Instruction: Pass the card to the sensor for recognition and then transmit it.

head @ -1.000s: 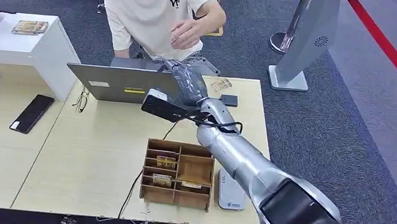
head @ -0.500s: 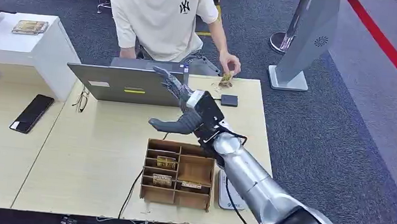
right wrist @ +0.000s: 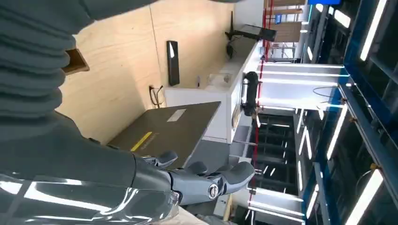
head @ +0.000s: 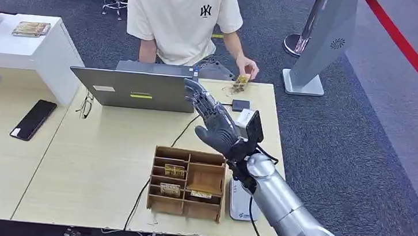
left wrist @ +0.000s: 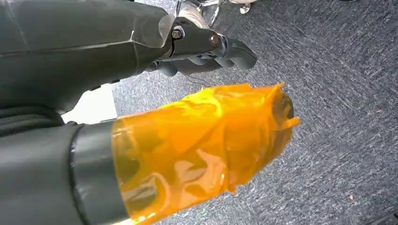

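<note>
Across the pale wooden desk point(head: 92, 164), the robot's right hand point(head: 213, 124) is raised above the surface with its fingers spread and nothing in it, poised between the grey laptop point(head: 131, 89) and the wooden compartment organizer point(head: 187, 183). That organizer holds a few cards in its slots, and a white card reader point(head: 242, 201) lies just beside it near the desk's right edge. At the far right corner a person point(head: 184, 17) in a cream T-shirt pinches the card point(head: 239, 83) over the desktop, near a small dark square device point(head: 241, 105). A pair of glasses point(head: 85, 106) lies beside the laptop, and a black phone point(head: 34, 119) rests on the adjoining desk to the left, next to a white cabinet point(head: 23, 45). Grey carpet point(head: 331, 141) surrounds the desks, with a red line point(head: 410, 50) crossing it and a grey stand point(head: 324, 42) nearby. From the left wrist view, the left hand point(left wrist: 206, 47) hangs over the carpet with its fingers stretched out and holding nothing, its thumb wrapped in orange film point(left wrist: 202, 145).
</note>
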You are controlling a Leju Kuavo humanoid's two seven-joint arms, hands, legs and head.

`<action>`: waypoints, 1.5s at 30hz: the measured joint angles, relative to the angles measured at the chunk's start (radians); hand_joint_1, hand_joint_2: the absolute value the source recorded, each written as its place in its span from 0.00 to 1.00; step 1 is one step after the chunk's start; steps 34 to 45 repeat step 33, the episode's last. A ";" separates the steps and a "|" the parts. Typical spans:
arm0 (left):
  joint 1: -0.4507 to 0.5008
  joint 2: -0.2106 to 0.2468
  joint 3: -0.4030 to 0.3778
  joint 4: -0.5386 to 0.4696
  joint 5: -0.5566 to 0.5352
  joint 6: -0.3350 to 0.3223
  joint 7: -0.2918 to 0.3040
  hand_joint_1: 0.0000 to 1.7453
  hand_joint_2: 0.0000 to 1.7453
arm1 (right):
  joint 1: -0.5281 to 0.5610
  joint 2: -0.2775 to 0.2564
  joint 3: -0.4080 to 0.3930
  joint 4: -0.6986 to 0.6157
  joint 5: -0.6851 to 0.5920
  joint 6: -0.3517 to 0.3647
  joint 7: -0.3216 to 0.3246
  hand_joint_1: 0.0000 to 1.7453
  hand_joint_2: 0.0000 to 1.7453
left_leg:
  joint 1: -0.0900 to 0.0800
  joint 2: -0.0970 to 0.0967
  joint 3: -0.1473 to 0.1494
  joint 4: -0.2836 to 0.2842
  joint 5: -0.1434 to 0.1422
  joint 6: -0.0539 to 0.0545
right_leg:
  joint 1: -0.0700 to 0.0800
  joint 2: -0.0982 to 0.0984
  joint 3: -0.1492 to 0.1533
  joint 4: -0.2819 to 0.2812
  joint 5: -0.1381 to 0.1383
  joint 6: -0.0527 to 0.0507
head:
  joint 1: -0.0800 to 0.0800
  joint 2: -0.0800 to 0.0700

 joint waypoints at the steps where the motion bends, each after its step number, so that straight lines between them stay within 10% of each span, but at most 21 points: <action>1: 0.000 0.000 0.000 0.000 0.000 0.000 0.000 0.00 0.00 | 0.001 -0.001 -0.002 -0.003 0.000 0.000 0.000 0.00 0.00 | 0.000 0.000 0.000 0.000 0.000 0.000 | 0.000 0.000 0.000 0.000 0.000 0.000 | 0.000 0.000; 17: 0.020 0.000 0.016 0.000 0.013 0.010 -0.024 0.00 0.00 | 0.252 -0.092 -0.120 -0.085 -0.179 0.236 0.024 0.00 0.00 | 0.000 -0.001 0.000 0.000 -0.001 0.001 | 0.000 -0.001 0.000 -0.001 -0.001 0.001 | 0.000 0.000; 45: 0.023 -0.002 0.016 0.000 0.000 0.019 -0.034 0.00 0.00 | 0.283 -0.094 -0.159 -0.087 -0.183 0.277 0.035 0.00 0.00 | 0.000 -0.001 0.000 0.000 -0.001 0.001 | 0.000 -0.001 0.001 -0.001 -0.001 0.001 | 0.000 0.000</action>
